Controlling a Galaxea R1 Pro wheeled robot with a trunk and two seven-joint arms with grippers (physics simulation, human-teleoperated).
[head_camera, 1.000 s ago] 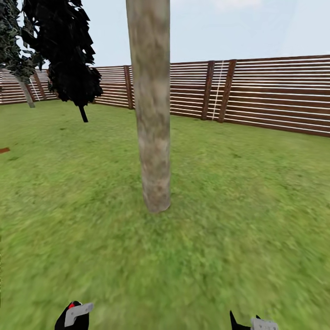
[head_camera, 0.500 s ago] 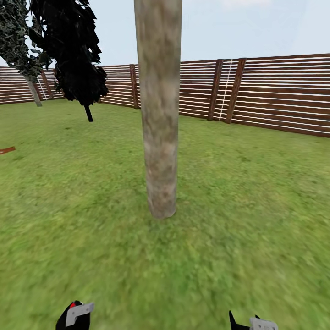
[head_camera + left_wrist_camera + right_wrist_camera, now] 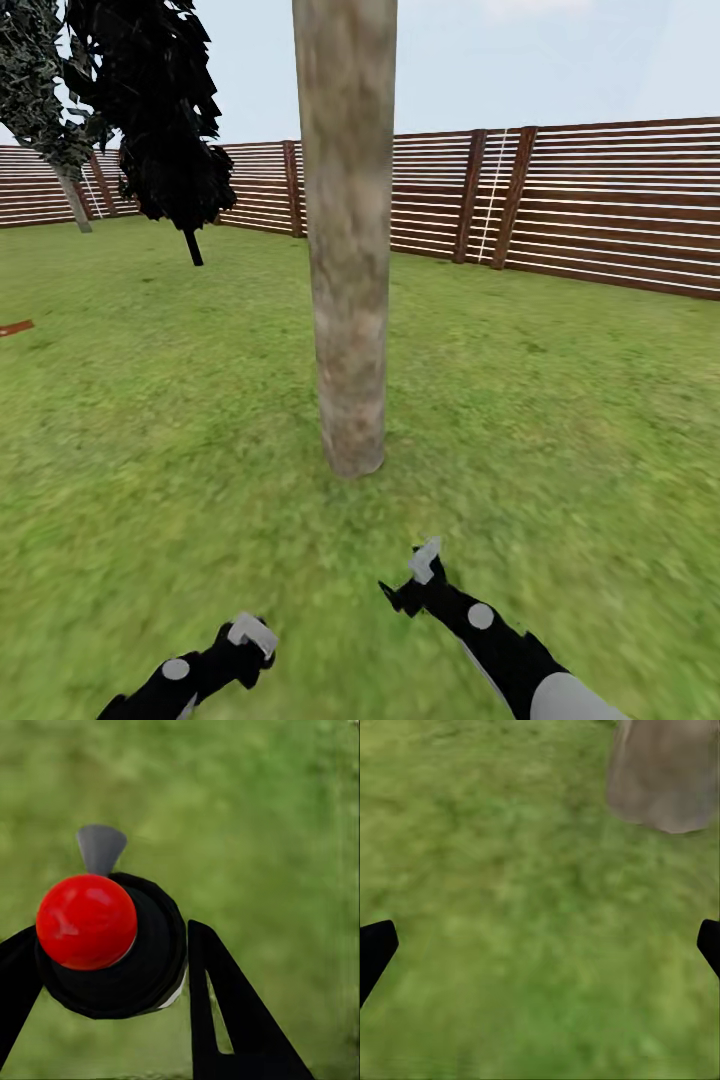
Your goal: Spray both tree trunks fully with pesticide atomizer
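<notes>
One of the trees stands straight ahead on the garden lawn point(image 3: 560, 420), its thick grey-tan tree trunk point(image 3: 347, 250) rising out of frame; its base point(image 3: 664, 776) also appears in the right wrist view. I make out no pesticide on the bark. The pesticide atomizer point(image 3: 112, 945), black with a red ball top and a grey nozzle, sits between the left fingers. My left gripper point(image 3: 112, 934) is shut on it, low at the left point(image 3: 250, 635) in the head view. My right gripper point(image 3: 420, 572) is open and empty over grass, short of the trunk, with its fingertips wide apart point(image 3: 545, 945).
A brown slatted fence point(image 3: 600, 210) rings the lawn behind the trunk. A dark columnar tree point(image 3: 165, 130) and a smaller pale-stemmed tree point(image 3: 72, 205) stand at the back left. A brown strip point(image 3: 14, 327) lies on the grass at the far left.
Both arms have reached forward and up into the head view toward the trunk. Over the first half second the view also moved closer to the tree, then held still.
</notes>
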